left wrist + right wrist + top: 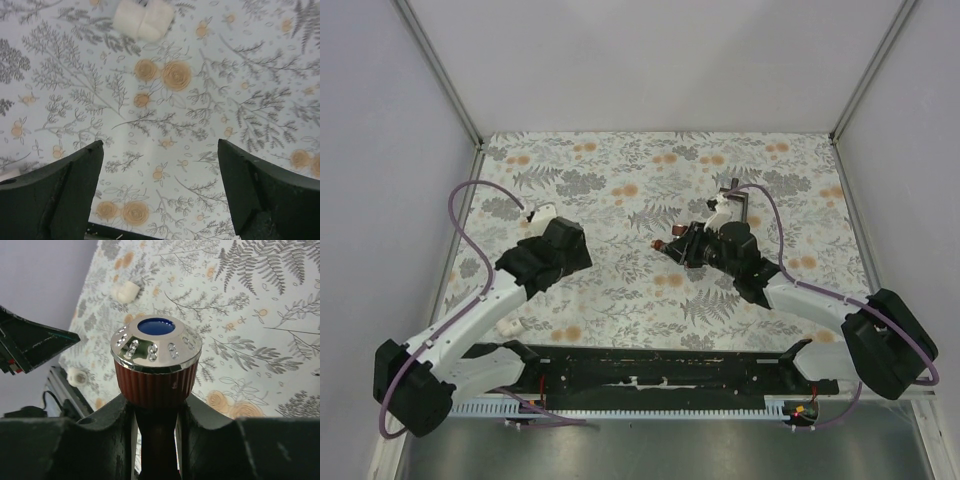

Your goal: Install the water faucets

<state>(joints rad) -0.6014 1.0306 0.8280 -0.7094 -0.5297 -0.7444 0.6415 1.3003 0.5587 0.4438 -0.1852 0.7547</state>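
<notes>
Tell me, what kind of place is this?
Probably a robot test booth: plain walls, metal posts, a flowery table, and the right claw gripping a reddish-brown tap.

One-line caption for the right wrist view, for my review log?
Right gripper clamps the reddish-brown faucet, its chrome, blue-centred top toward the camera, above the floral tabletop, a white elbow fitting lying beyond.

table cover (620, 290): pale ground printed with grey ferns and leaves, with scattered orange roses.
faucet (155, 377): reddish-brown ribbed knob; mirror-silver cap with a dark blue disc at its centre.
elbow fitting (143, 19): plain white.
left gripper (160, 150), right gripper (156, 415): black fingers.
arm links (470, 320): white, with black joints.
cables (460, 215): purple.
walls (380, 120): pale lavender-grey.
</notes>
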